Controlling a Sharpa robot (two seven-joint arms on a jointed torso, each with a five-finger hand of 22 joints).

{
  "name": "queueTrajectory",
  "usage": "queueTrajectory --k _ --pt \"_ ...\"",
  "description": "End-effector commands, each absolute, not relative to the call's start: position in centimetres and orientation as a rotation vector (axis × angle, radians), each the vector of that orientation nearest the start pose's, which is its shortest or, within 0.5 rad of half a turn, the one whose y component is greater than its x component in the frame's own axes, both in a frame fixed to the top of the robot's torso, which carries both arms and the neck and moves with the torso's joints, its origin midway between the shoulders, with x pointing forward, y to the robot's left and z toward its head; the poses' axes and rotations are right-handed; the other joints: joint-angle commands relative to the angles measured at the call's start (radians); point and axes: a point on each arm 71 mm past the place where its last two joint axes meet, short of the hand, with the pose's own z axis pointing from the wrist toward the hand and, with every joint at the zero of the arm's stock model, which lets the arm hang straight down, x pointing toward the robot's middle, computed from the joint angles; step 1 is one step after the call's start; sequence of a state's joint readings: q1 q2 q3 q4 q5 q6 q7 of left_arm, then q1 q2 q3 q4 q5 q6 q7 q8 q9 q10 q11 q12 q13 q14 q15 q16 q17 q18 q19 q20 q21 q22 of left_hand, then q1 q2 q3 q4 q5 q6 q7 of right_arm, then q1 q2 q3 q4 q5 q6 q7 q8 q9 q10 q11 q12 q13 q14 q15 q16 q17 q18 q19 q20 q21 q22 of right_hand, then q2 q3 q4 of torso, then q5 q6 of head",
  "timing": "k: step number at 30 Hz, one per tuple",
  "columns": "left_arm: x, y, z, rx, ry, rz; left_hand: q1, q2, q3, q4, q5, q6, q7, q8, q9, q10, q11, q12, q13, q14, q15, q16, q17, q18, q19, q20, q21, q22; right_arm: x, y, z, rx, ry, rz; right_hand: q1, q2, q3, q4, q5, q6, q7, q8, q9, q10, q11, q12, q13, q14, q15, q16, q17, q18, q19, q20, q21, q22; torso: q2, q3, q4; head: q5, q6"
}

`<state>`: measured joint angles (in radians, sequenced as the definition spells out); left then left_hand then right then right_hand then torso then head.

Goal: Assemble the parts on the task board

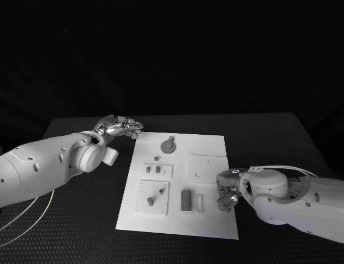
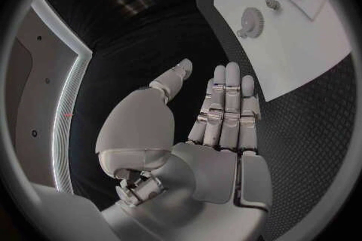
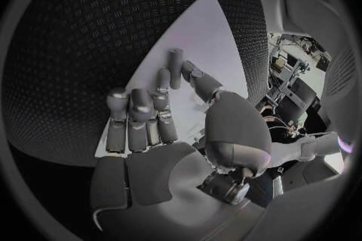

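Note:
The white task board (image 1: 209, 144) lies in the middle of the black table. On it are a grey gear (image 1: 168, 146), small pieces (image 1: 157, 169) in a holder, a peg (image 1: 149, 201) and an upright block (image 1: 187, 200). My left hand (image 1: 121, 127) hovers off the board's far left corner, holding nothing; in the left wrist view its fingers (image 2: 226, 108) are stretched out, with the gear (image 2: 252, 20) beyond them. My right hand (image 1: 228, 193) is over the board's near right edge. In the right wrist view it pinches a small grey peg (image 3: 175, 63) between thumb and a finger, above the board (image 3: 204, 30).
A square plate (image 1: 207, 168) sits on the board's right half, close to the right hand. Black textured table (image 1: 275, 137) surrounds the board on all sides. A white cable (image 1: 21, 217) trails under the left arm.

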<state>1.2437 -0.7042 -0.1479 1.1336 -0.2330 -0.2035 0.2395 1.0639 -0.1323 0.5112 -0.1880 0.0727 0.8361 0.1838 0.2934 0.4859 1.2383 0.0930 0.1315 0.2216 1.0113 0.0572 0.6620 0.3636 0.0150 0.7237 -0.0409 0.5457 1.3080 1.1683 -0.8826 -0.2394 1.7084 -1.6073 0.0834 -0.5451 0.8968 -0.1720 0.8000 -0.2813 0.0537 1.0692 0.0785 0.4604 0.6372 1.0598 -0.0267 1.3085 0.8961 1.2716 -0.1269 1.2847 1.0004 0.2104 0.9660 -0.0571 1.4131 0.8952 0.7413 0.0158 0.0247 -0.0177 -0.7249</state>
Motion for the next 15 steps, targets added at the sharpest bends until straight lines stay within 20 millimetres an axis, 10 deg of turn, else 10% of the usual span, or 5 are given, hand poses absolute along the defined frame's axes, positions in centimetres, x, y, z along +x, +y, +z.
queueTrajectory --k 1,5,15 --pt "54.6 25.2 -21.9 -0.938 1.642 -1.208 -0.002 -0.003 -0.003 0.001 -0.004 -0.001 -0.003 0.003 -0.001 -0.003 0.000 0.004 0.002 0.007 0.000 -0.005 0.002 0.011 0.007 -0.001 -0.004 0.006 40.0 -20.2 -28.9 -0.356 2.274 0.150 0.017 0.047 0.036 -0.001 0.046 -0.001 0.009 -0.169 -0.088 0.004 0.004 -0.006 0.002 0.003 0.006 -0.005 -0.001 0.051 -0.001 0.013 -0.004 0.000 0.000 0.0008 0.0003 0.000 -0.001" --pt "54.6 25.2 -21.9 -0.937 1.642 -1.208 -0.002 -0.003 -0.003 0.001 -0.004 -0.001 -0.003 0.003 -0.001 -0.003 0.000 0.004 0.002 0.007 0.000 -0.005 0.002 0.011 0.008 -0.001 -0.004 0.006 39.9 -20.6 -29.1 -0.252 2.335 0.192 -0.011 0.075 0.079 -0.003 0.136 0.002 0.011 -0.173 -0.095 0.007 0.007 -0.010 0.009 0.005 0.008 -0.008 0.002 0.051 -0.001 0.023 -0.001 0.003 0.001 0.0003 0.0007 0.000 -0.002" --pt "54.6 25.2 -21.9 -0.938 1.642 -1.207 -0.002 -0.003 -0.003 0.001 -0.004 -0.001 -0.003 0.003 -0.001 -0.003 0.000 0.005 0.002 0.007 0.000 -0.006 0.003 0.011 0.008 -0.001 -0.005 0.007 39.7 -21.3 -29.2 -0.016 2.402 0.271 -0.027 0.092 0.093 -0.006 0.176 0.009 0.008 -0.170 -0.096 0.011 0.005 -0.010 0.013 0.009 0.005 -0.009 0.003 0.051 0.002 0.024 0.001 0.004 0.000 -0.0007 -0.0001 0.001 -0.004"
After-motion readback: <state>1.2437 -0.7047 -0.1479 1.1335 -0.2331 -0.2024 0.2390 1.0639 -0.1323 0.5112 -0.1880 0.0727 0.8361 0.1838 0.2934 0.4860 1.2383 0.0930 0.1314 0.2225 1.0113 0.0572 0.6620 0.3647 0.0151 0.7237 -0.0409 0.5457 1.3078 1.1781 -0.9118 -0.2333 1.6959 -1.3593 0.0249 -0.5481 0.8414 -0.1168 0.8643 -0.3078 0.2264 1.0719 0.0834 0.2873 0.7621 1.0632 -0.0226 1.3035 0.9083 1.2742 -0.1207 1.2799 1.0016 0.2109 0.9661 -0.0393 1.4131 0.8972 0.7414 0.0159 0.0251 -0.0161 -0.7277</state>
